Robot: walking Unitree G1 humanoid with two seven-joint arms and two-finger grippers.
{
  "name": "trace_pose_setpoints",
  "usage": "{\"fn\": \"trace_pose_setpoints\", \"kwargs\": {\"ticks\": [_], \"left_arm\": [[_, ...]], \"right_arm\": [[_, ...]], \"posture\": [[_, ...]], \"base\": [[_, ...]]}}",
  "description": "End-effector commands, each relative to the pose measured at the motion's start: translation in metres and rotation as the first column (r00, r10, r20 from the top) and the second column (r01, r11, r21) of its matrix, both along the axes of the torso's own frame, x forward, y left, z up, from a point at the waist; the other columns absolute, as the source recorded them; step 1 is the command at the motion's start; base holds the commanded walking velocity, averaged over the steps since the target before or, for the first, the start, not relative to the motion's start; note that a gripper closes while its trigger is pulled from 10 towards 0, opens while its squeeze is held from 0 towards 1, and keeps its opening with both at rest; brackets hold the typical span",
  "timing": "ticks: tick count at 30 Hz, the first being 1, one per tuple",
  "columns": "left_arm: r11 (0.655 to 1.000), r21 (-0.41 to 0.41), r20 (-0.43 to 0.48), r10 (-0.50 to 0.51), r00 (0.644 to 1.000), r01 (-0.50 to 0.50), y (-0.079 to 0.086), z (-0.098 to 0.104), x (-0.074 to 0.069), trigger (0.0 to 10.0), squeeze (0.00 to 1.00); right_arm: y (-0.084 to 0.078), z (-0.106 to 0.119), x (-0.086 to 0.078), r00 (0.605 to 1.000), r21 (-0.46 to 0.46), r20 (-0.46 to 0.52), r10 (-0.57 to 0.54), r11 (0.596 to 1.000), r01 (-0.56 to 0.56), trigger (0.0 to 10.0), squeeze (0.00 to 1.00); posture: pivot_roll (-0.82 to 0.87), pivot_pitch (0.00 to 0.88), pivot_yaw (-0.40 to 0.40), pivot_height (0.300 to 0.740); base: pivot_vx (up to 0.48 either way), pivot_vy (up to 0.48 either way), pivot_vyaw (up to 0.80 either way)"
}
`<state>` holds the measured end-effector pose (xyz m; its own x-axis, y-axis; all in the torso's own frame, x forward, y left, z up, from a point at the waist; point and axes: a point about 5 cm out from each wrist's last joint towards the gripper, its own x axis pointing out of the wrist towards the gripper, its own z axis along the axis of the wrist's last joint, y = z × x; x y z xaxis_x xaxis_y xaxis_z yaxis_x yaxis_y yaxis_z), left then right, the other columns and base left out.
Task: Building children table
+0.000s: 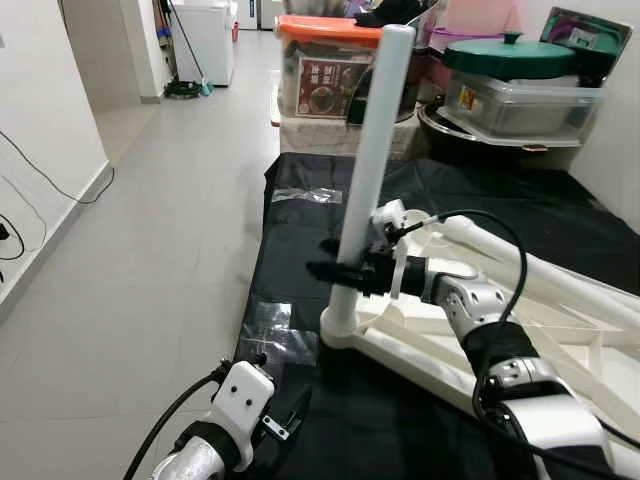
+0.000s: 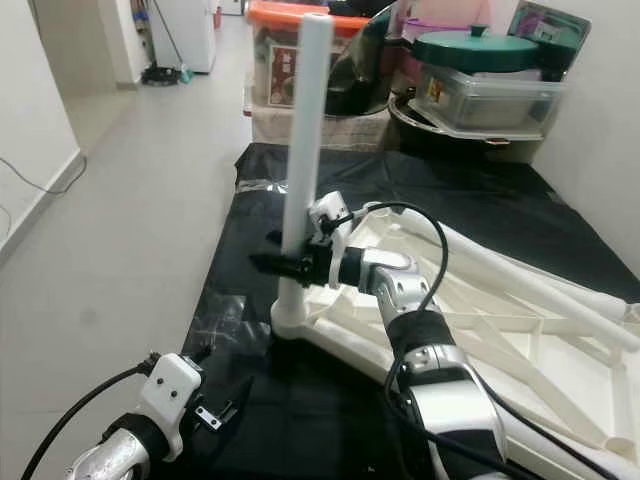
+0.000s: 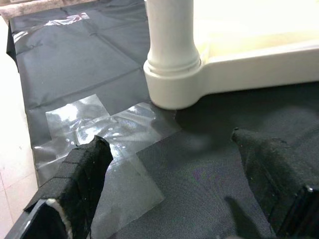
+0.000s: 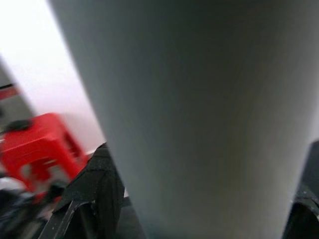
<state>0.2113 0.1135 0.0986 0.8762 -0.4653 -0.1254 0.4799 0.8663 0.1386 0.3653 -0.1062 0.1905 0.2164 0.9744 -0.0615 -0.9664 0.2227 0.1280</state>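
The right arm reaches in from the lower right of the frame, forearm level, its right pincer pinching the white table leg low on its shaft. The leg stands upright in the middle of the frame, its foot seated in the round corner socket of the upturned white table frame, which lies flat on the black sheet over the worktop. The left pincer hovers low at the bottom left, fingers spread, just short of that socket, above a patch of clear tape. The sheet's left edge drops to pale floor tiles, open on that side. Storage boxes crowd the far end.
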Motion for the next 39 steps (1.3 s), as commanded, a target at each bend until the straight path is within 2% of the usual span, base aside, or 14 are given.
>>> {"fn": "trace_pose_setpoints", "kwargs": {"ticks": [1,2,3,13,16,18,24,25,27,28,30,37,38,39], "left_arm": [[1.000,0.001,-0.020,0.000,1.000,0.000,-0.001,-0.004,-0.003,10.0,0.00],[1.000,0.001,-0.020,0.000,1.000,0.000,-0.001,-0.004,-0.003,10.0,0.00],[1.000,0.001,-0.020,0.001,1.000,0.000,-0.001,-0.004,-0.003,10.0,0.00],[1.000,-0.002,-0.021,-0.002,1.000,0.002,-0.002,-0.003,-0.005,10.0,0.00],[1.000,-0.004,-0.022,-0.004,1.000,0.004,-0.002,-0.004,-0.005,10.0,0.00],[1.000,-0.006,-0.023,-0.006,1.000,0.006,-0.002,-0.004,-0.005,10.0,0.00],[1.000,-0.006,-0.024,-0.007,1.000,0.007,-0.002,-0.004,-0.004,10.0,0.00],[1.000,-0.006,-0.025,-0.011,1.000,0.011,-0.001,-0.004,-0.004,10.0,0.00],[1.000,-0.006,-0.025,-0.011,1.000,0.011,-0.001,-0.004,-0.004,10.0,0.00],[1.000,-0.004,-0.024,-0.015,1.000,0.015,-0.001,-0.004,-0.003,10.0,0.00],[1.000,-0.002,-0.024,-0.018,1.000,0.018,-0.001,-0.005,-0.003,10.0,0.00],[1.000,0.004,-0.019,-0.011,1.000,0.011,-0.001,-0.005,-0.002,10.0,0.00],[1.000,0.004,-0.019,-0.010,1.000,0.011,-0.001,-0.005,-0.003,10.0,0.00],[1.000,0.004,-0.020,-0.012,1.000,0.012,-0.002,-0.006,-0.003,10.0,0.00]], "right_arm": [[0.016,0.001,-0.003,0.994,-0.022,-0.010,0.113,0.993,-0.113,10.0,0.00],[0.016,0.001,-0.003,0.994,-0.022,-0.010,0.113,0.993,-0.113,10.0,0.00],[0.021,0.002,-0.003,0.990,-0.016,-0.009,0.142,0.990,-0.142,0.0,0.00],[0.026,-0.005,-0.005,0.995,0.055,0.022,0.096,0.994,-0.097,0.0,0.00],[0.018,-0.013,0.011,0.955,0.041,0.016,-0.297,0.954,0.296,0.0,0.00],[0.004,-0.020,0.023,0.777,-0.017,0.032,-0.629,0.777,0.629,0.0,0.00],[-0.009,-0.023,0.027,0.614,-0.024,0.022,-0.789,0.614,0.789,0.0,0.00],[-0.024,-0.025,0.024,0.410,-0.016,0.029,-0.912,0.410,0.912,0.0,0.00],[-0.024,-0.025,0.024,0.410,-0.016,0.029,-0.912,0.410,0.912,0.0,0.00],[-0.033,-0.027,0.015,0.206,0.004,0.014,-0.979,0.206,0.979,0.0,0.00],[-0.035,-0.029,0.006,0.078,0.005,-0.019,-0.997,0.078,0.997,0.0,0.00],[0.001,-0.039,-0.013,-0.010,-0.029,-0.144,-0.990,-0.006,1.000,0.0,0.00],[0.012,-0.038,-0.012,0.028,-0.007,-0.178,-0.984,0.030,1.000,3.1,0.00],[0.018,-0.033,-0.009,0.122,0.056,-0.181,-0.976,0.114,0.992,10.0,1.00]], "posture": [[0.18,0.000,-0.098,0.740],[0.18,0.000,-0.098,0.740],[0.18,0.000,-0.099,0.740],[0.17,0.000,-0.098,0.740],[0.16,0.000,-0.095,0.740],[0.16,0.000,-0.092,0.740],[0.15,0.000,-0.082,0.740],[0.15,0.000,-0.079,0.740],[0.15,0.000,-0.079,0.740],[0.15,0.000,-0.080,0.740],[0.15,0.000,-0.087,0.740],[0.16,0.000,-0.093,0.740],[0.16,0.000,-0.091,0.740],[0.15,0.000,-0.092,0.740]], "base": [[0.000,0.000,0.00],[0.000,0.000,0.00],[0.000,0.000,0.00],[0.000,0.000,0.00],[0.000,0.000,0.00],[0.000,0.000,0.00],[0.000,0.000,0.00],[0.000,0.000,0.00],[0.000,0.000,0.00],[0.000,0.000,0.00],[0.000,0.000,0.00],[0.000,0.000,0.00],[0.000,0.000,0.00],[0.000,0.000,0.00]]}}
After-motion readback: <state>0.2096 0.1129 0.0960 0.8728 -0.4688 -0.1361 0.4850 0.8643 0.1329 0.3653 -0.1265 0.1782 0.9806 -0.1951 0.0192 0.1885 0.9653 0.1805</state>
